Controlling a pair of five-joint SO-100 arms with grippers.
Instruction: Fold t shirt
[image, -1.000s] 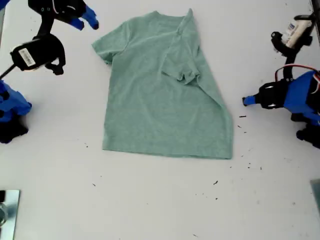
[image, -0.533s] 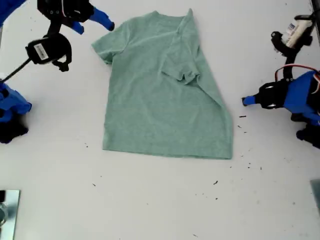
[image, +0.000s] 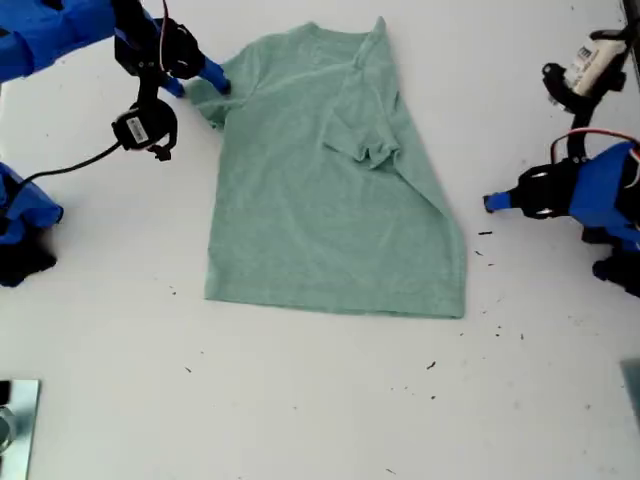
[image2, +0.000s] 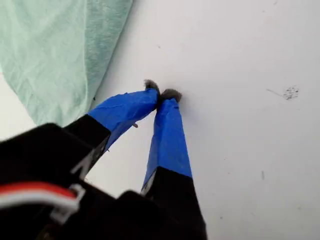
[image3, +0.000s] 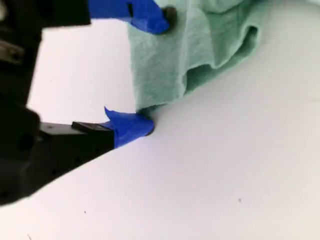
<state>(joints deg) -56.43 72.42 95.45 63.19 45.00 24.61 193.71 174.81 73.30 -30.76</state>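
The pale green t shirt (image: 320, 200) lies flat on the white table, neck toward the far edge. The sleeve on the exterior view's right is folded over the body (image: 365, 130). My second gripper (image: 210, 78) is at the sleeve on the exterior view's left. It is open (image3: 150, 70), with the rumpled sleeve edge (image3: 200, 45) between its blue fingers (image3: 130, 127). My first gripper (image: 492, 202) sits off the shirt's edge at the exterior view's right. It is shut (image2: 162, 95) on nothing above bare table, with the t shirt (image2: 50, 50) a short way from its tips.
A black wrist camera (image: 145, 128) on a cable hangs below the second arm. Blue arm bases stand at the exterior view's left (image: 25, 225) and right (image: 610, 200) edges. A metal object (image: 15, 420) sits at the exterior view's lower left corner. Dark specks (image: 432, 366) dot the table.
My second arm has swung from the exterior view's upper left corner down and rightward, bringing its open fingers onto the sleeve. The first arm and the shirt have stayed put.
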